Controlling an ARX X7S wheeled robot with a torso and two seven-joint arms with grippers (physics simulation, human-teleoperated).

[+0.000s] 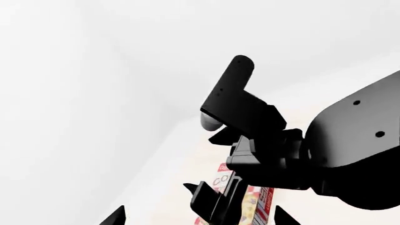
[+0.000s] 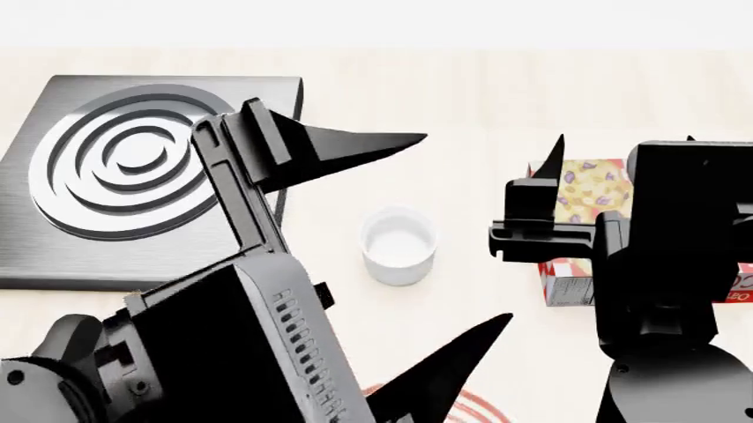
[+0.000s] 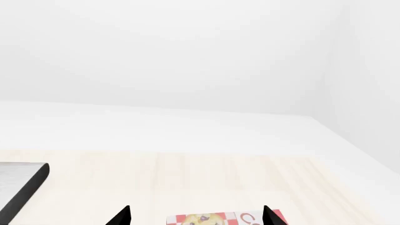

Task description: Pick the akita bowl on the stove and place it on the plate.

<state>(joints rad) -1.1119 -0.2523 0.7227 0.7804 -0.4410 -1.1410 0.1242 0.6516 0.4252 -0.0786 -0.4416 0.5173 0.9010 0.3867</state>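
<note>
The stove [image 2: 83, 238] lies at the back left, and no akita bowl shows on its bare burner rings; my left arm covers its near right part. The akita bowl is out of view in every frame. Only a sliver of the plate [image 2: 471, 407], with red rings, shows at the front edge under my left arm. My left gripper [image 2: 466, 226] hangs open and wide above the table. It also shows in its own wrist view [image 1: 198, 220]. My right gripper [image 2: 623, 141] [image 3: 195, 216] stands open over a snack box, holding nothing.
A red-and-white checked snack box [image 2: 588, 189] [image 3: 212, 219] [image 1: 253, 201] lies at the right. The right arm [image 1: 350, 150] fills much of the left wrist view. The stove's corner [image 3: 18, 187] shows in the right wrist view. A white wall rises behind the light wooden table [image 2: 471, 97].
</note>
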